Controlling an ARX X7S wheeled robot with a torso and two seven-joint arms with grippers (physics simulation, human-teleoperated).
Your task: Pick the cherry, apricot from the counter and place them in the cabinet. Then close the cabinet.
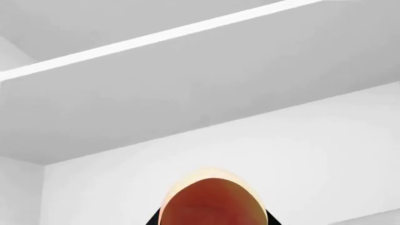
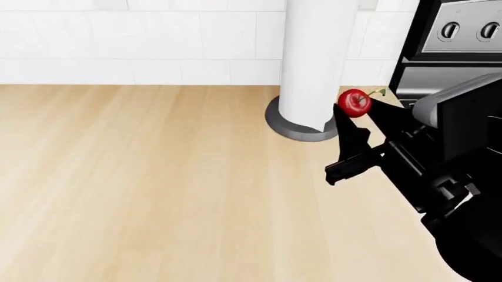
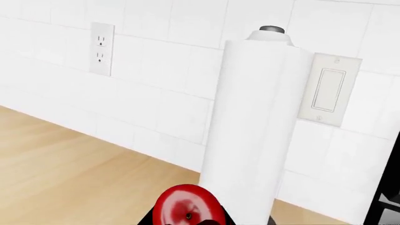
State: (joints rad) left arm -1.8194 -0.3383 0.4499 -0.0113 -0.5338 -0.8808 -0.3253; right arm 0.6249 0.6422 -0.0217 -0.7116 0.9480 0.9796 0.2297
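Right hand [image 2: 354, 120] grips the cherry [image 2: 354, 103] beside the paper towel roll [image 2: 315, 59]. Left hand [image 1: 212, 220] clasps the apricot [image 1: 212, 201] inside the cabinet [image 1: 187, 84]. No writing is legible.

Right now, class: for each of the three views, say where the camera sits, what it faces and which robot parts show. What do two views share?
Head: above, facing down on the counter; right gripper shows.
Left wrist: by its gripper, facing white cabinet panels; apricot fills the bottom edge.
Right wrist: faces the tiled wall; cherry close.
Shared: head and right wrist show cherry and paper towel roll.
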